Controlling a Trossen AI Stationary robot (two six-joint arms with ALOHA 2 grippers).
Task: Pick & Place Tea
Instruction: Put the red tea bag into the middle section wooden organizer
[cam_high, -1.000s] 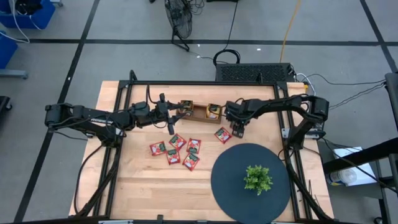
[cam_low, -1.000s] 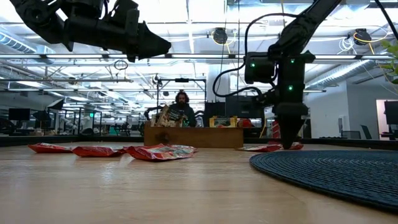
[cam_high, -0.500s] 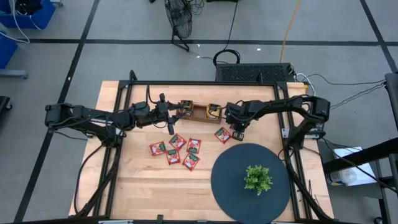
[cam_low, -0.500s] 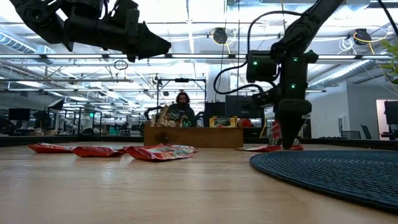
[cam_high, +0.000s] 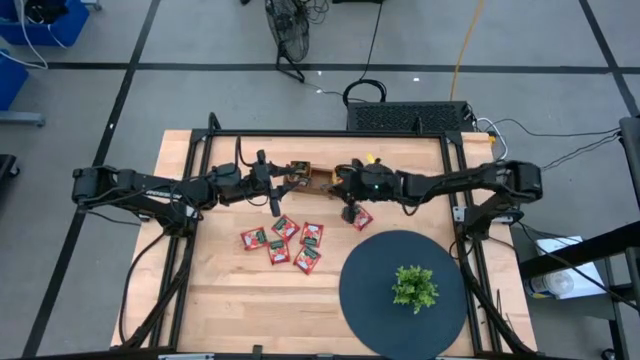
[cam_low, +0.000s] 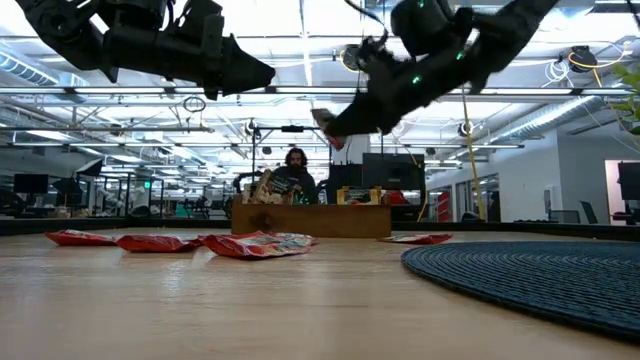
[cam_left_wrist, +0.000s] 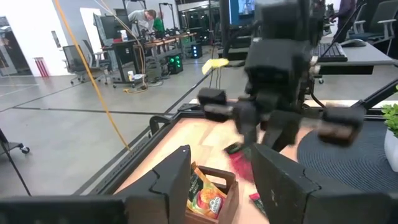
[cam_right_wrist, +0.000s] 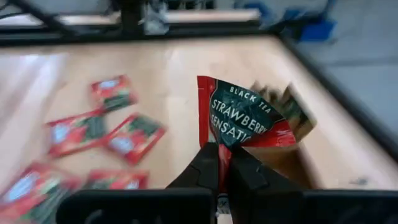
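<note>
The right gripper (cam_right_wrist: 219, 163) pinches a red square tea sachet with a dark label (cam_right_wrist: 245, 118), lifted clear of the light wooden bench (cam_high: 230, 290) near the brown wooden tray (cam_high: 318, 177) at the bench's far edge. More red sachets (cam_high: 283, 241) lie flat mid-bench, one (cam_high: 362, 217) just beside the dark round mat (cam_high: 370, 300). The left gripper (cam_left_wrist: 221, 171) hovers by the tray, fingers spread and empty.

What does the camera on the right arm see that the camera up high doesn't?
Only the right wrist view shows the words on the red square tea sachet, strawberry black tea, pinched in the right pincer.

Only the high view shows the round dark mat with the small green plant, the left pincer hovering beside the brown wooden tray, and one sachet lying near the mat.

Both show the light wooden table and the red sachets scattered on it.
</note>
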